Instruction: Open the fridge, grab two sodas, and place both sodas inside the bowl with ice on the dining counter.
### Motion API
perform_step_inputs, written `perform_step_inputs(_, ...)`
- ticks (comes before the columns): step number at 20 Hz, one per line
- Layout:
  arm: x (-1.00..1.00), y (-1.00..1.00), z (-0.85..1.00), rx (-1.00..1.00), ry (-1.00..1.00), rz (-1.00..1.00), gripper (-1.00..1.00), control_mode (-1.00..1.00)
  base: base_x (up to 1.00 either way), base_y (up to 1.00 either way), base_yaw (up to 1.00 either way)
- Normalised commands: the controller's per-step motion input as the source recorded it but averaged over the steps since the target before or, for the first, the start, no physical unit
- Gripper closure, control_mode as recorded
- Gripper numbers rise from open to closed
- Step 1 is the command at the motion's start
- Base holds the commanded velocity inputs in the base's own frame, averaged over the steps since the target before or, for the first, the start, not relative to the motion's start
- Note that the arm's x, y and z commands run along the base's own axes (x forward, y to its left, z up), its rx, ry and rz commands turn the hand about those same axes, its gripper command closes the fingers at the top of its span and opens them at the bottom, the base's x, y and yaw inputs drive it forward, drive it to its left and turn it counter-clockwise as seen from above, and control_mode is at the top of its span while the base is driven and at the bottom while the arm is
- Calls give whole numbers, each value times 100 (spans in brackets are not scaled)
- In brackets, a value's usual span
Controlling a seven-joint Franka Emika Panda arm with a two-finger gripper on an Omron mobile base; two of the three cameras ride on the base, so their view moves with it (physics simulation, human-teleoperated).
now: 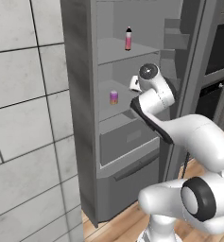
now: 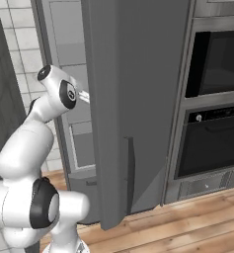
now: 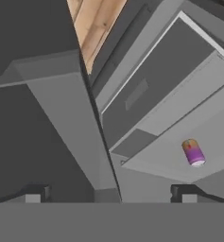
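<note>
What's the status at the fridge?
Claw open, empty. Tall grey fridge open; short purple can on middle shelf, slim pink bottle above. Nothing in the way.

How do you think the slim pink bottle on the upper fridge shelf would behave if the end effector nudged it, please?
The pink bottle is tall and narrow on a small base, so a push near its black cap would probably tip it. Being round, it may then roll along the shelf. It looks rigid, so a firm squeeze at mid-height should hold, though the smooth sides could be slippery.
</note>
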Motion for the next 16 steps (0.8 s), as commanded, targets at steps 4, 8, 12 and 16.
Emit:
perform_step_inputs(4, 20, -39, -20, -7, -4, -8, -100, -100, 0, 0, 0)
perform_step_inputs(8, 14, -59, -15, -3, -1, -6, -100, -100, 0, 0, 0)
perform_step_inputs(12, 3, -80, -8, 0, 0, -4, -100, -100, 0, 0, 0)
perform_step_inputs(16, 0, -95, -6, 0, 0, -3, -100, -100, 0, 0, 0)
